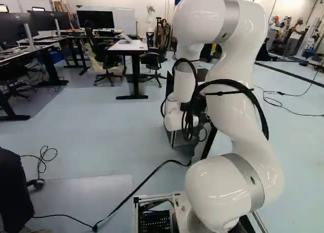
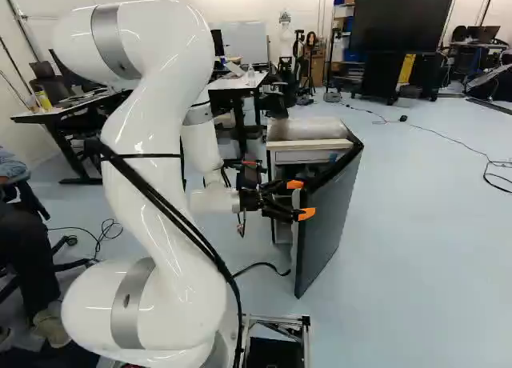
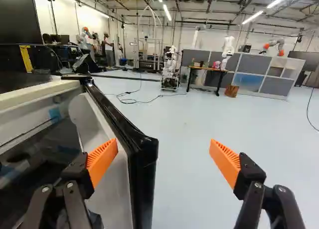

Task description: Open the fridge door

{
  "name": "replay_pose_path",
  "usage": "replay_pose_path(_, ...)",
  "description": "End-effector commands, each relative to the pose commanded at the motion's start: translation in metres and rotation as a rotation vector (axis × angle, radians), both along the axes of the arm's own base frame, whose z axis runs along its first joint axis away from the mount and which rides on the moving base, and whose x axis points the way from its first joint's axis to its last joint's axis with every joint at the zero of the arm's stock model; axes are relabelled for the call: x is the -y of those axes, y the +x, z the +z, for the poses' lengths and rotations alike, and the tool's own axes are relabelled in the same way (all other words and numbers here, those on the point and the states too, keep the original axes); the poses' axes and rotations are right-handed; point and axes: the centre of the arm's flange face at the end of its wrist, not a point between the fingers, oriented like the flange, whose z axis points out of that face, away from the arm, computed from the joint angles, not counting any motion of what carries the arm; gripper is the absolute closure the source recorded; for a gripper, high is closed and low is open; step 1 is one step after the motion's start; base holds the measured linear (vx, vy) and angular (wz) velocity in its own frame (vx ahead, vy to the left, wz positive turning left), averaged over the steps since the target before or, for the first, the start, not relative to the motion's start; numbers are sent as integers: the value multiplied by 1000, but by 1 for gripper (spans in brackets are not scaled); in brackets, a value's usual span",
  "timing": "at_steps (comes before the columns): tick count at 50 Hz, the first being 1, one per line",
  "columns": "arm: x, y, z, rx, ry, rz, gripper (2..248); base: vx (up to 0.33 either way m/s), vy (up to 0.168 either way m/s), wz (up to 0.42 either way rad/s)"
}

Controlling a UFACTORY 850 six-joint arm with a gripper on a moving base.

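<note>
Floor: pale blue-grey [image 2: 416,224], running off to the far wall, with a black cable [image 1: 134,192] looping across it on the near left.
Far side: a white-topped desk [image 1: 126,46], another robot [image 1: 150,17] standing beyond it, and off to the far right a big dark screen [image 2: 404,20].
Fridge: low and boxy [image 2: 308,130], standing on the floor ahead of the arm.
Door: open [image 2: 324,224], swung out from the fridge's right side toward the near side, grey outside, with a black rim [image 3: 119,120]. From where I stand some of the pale inside shows.
Arm: white [image 1: 228,106], bent high on the near side, its gripper [image 2: 301,198] reaching rightward to the door.
Jaws: spread wide, gripping nothing, the door's rim between the orange pads [image 3: 102,159], closer to the one on the fridge's side. Whether that pad touches the door, I can't tell.
</note>
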Motion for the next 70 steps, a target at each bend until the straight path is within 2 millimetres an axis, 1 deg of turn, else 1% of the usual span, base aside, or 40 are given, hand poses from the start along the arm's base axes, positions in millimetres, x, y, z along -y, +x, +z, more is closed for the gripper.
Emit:
replay_pose_path(14, 1, 5, -3, 0, 38, -10, 3, 0, 0, 0)
replay_pose_path(29, 12, 16, -4, 21, 47, -63, 3, 0, 0, 0)
replay_pose_path(43, 29, 23, -4, 45, 47, -146, 3, 0, 0, 0)
replay_pose_path(70, 70, 45, -4, 98, 48, -260, 3, 0, 0, 0)
